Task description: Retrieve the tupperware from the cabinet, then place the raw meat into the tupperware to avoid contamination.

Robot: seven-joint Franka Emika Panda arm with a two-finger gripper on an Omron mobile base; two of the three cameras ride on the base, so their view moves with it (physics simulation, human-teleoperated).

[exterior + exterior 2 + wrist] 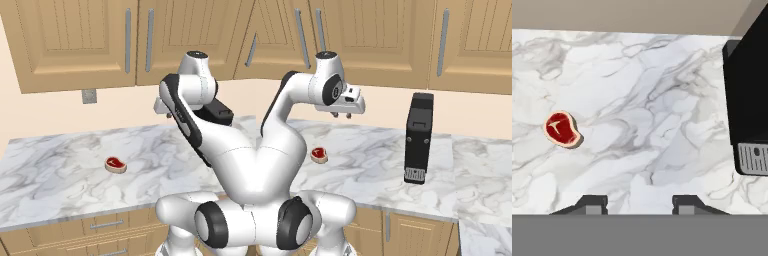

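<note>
The raw meat (115, 164) (319, 154) (562, 129) lies flat on the marble counter (60, 175), red face up. The cabinet (85, 40) (381, 35) hangs on the wall above, its doors closed. The tupperware is out of view. My gripper (342, 116) (168, 115) (639, 204) hovers well above the counter, pointing down, to the right of the meat and apart from it. Its fingers stand apart with nothing between them.
A tall black coffee machine (419, 137) (749, 100) stands on the counter to the right of the gripper. A wall outlet (89, 96) sits under the cabinet. Drawers with horizontal handles (106, 224) run below the counter's front edge.
</note>
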